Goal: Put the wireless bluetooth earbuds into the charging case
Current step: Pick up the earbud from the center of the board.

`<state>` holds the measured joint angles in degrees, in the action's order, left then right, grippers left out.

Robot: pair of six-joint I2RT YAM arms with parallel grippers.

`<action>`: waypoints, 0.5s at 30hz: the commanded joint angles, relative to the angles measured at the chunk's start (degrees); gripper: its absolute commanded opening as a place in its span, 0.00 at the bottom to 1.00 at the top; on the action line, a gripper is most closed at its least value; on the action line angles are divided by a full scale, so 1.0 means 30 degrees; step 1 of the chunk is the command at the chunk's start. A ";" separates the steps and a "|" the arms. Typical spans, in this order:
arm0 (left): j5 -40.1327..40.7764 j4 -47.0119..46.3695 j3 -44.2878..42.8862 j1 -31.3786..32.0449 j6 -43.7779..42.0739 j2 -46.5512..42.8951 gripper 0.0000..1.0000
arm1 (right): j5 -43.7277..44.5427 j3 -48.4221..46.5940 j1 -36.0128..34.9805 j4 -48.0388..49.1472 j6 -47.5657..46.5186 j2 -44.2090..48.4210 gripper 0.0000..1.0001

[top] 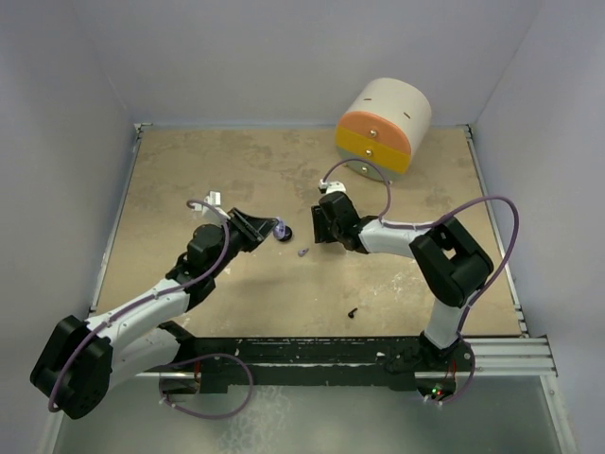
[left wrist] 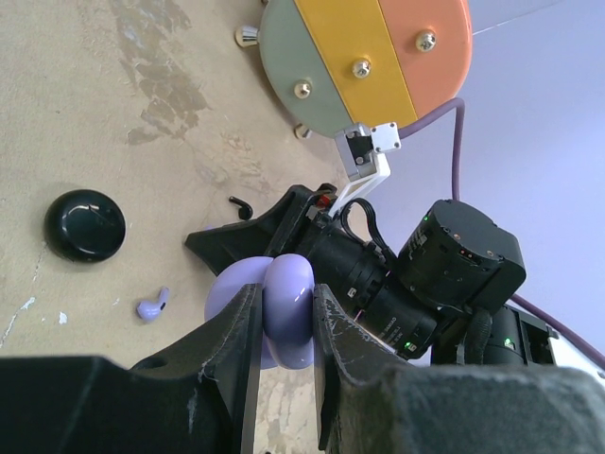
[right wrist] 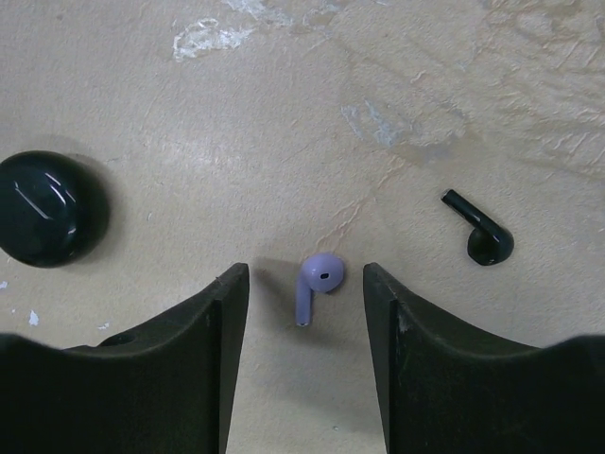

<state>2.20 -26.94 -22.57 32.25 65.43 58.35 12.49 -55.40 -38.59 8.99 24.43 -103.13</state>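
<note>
My left gripper (top: 267,231) (left wrist: 286,305) is shut on the lilac charging case (top: 280,228) (left wrist: 289,284), held off the table; two rounded halves of it show between the fingers. The pale lilac earbud (top: 302,252) (right wrist: 319,277) (left wrist: 153,305) lies on the table. My right gripper (top: 319,235) (right wrist: 304,274) is open, with one finger on each side of the lilac earbud and not touching it. The black earbud (right wrist: 480,236) (left wrist: 241,206) lies just to the right of the right fingers in the right wrist view.
A black round puck (top: 285,236) (left wrist: 85,225) (right wrist: 47,219) sits on the table beside the case. A round drum (top: 383,123) (left wrist: 369,57) with orange and yellow bands lies at the back right. A small black bit (top: 352,312) lies near the front edge.
</note>
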 commanded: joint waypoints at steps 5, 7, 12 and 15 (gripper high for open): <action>-0.0146 -0.0864 0.0313 -0.0202 0.0127 -0.0607 0.00 | 0.0369 -0.0583 -0.0123 -0.0517 0.0182 -0.0453 0.53; -0.0168 -0.0866 0.0293 -0.0231 0.0159 -0.0611 0.00 | 0.0377 -0.0556 -0.0116 -0.0614 0.0229 -0.0484 0.52; -0.0204 -0.0875 0.0298 -0.0262 0.0148 -0.0576 0.00 | 0.0348 -0.0497 -0.0127 -0.0913 0.0467 -0.0641 0.49; -0.0205 -0.0890 0.0291 -0.0289 0.0188 -0.0575 0.00 | 0.0348 -0.0462 -0.0141 -0.0972 0.0472 -0.0676 0.47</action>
<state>2.09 -26.92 -21.63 31.88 65.45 57.63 12.95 -56.03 -38.72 8.88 24.91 -103.81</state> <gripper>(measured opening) 0.232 0.489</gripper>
